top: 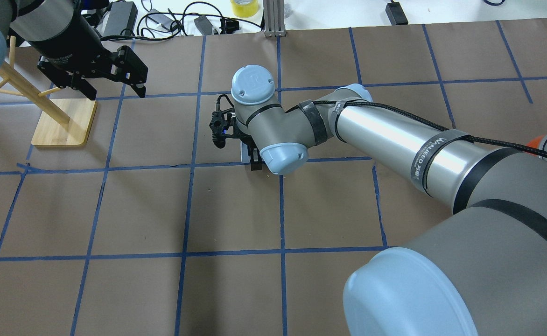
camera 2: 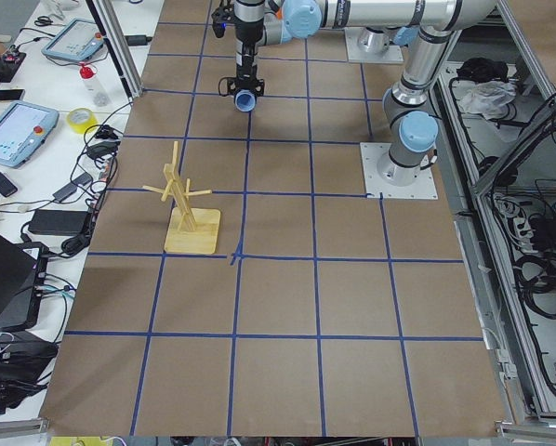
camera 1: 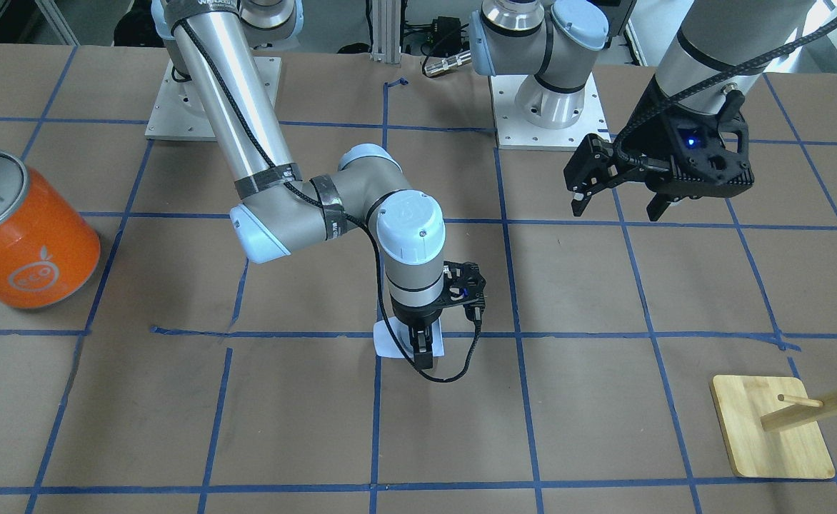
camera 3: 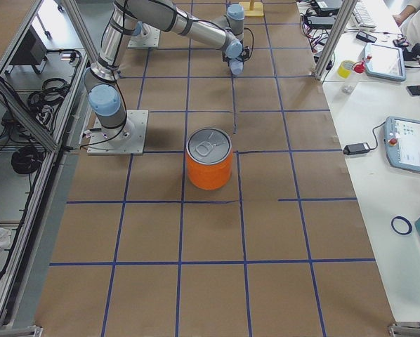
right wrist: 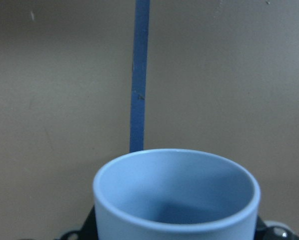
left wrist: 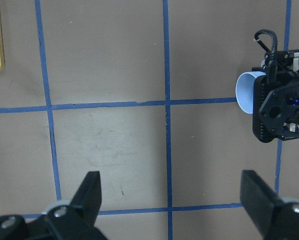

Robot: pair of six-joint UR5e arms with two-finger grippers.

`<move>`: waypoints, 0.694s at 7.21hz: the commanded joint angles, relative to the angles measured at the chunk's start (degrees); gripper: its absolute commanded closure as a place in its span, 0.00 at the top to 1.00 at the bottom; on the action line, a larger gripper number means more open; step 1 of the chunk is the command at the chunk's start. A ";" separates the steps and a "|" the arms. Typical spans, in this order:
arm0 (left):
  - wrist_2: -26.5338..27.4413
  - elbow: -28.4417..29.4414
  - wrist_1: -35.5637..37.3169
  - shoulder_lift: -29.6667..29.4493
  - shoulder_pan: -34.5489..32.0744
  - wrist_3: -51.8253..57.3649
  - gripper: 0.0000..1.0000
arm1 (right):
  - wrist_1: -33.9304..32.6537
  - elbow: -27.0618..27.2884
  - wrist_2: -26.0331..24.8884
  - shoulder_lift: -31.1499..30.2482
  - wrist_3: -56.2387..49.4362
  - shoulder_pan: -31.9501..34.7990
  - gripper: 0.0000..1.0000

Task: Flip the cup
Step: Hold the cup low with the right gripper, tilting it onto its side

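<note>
The cup (right wrist: 174, 200) is a small pale blue tumbler, and its open mouth fills the bottom of the right wrist view. My right gripper (camera 1: 424, 351) is shut on it low over the brown table, near a blue tape crossing. The wrist hides most of the cup (camera 1: 390, 343) from the front. From the left wrist view the cup (left wrist: 245, 92) sticks out sideways from the right gripper (left wrist: 282, 112). Overhead, only a sliver of the cup (top: 244, 151) shows beside the right gripper (top: 254, 161). My left gripper (top: 115, 93) hangs open and empty, high above the table and well apart from the cup.
A big orange can (camera 1: 26, 235) stands on the robot's right side of the table. A wooden peg rack (top: 63, 123) on a square base stands on the robot's left side, clear of the left arm. Blue tape lines grid the brown table (top: 236, 210).
</note>
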 commanded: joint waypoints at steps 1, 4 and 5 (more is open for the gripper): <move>0.15 0.00 -0.01 0.01 0.00 -0.03 1.00 | -0.18 0.17 0.36 0.38 0.66 0.15 0.00; 0.50 0.00 -0.01 0.10 0.00 -0.03 1.00 | -0.18 0.17 0.01 0.64 0.66 0.24 0.04; 0.68 0.00 -0.01 0.28 0.00 -0.03 1.00 | -0.09 0.25 -0.34 0.73 0.66 0.33 0.19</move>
